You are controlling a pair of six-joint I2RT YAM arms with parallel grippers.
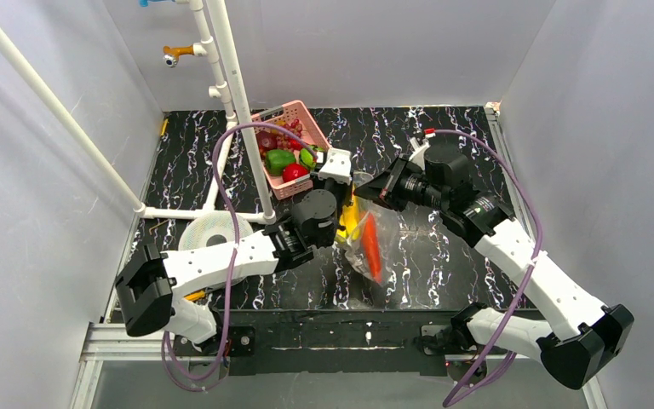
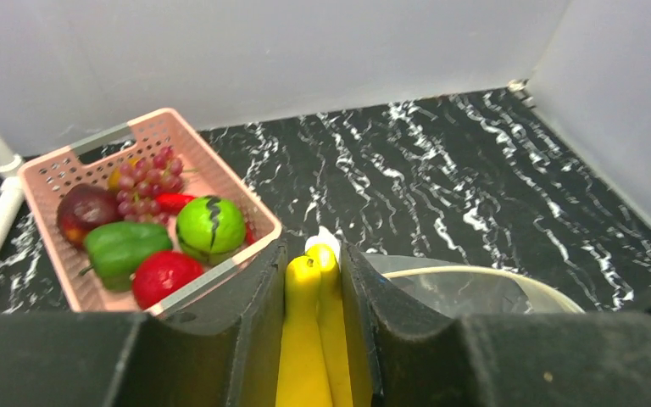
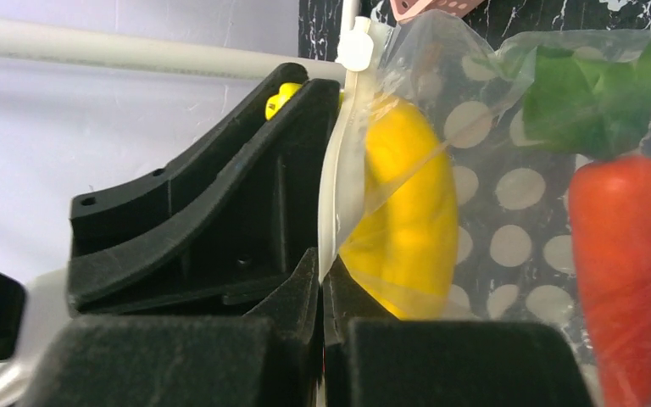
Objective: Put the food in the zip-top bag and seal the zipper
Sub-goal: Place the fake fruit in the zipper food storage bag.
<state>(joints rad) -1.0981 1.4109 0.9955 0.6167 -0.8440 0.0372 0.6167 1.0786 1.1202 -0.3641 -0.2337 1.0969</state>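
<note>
Top external: the left gripper is seen at mid-table, closed on a yellow banana at the upper left edge of the zip-top bag. The bag hangs crumpled over the black marbled table, just beside the pink basket, with an orange carrot inside it. The right gripper is set against the bag's mouth from the right; its jaws cannot be made out in this view. Left wrist: the banana is clamped between the two black fingers, the jaws standing narrow around it. The bag's open mouth is seen as a clear loop just to the right. A green pepper, a round green fruit, a red fruit and grapes are noted in the basket. Right wrist: the right gripper is pinched fully together on the zipper, the pale strip at the bag's edge. The banana and carrot are viewed through the dotted film; whether the banana is already inside cannot be told.
</note>
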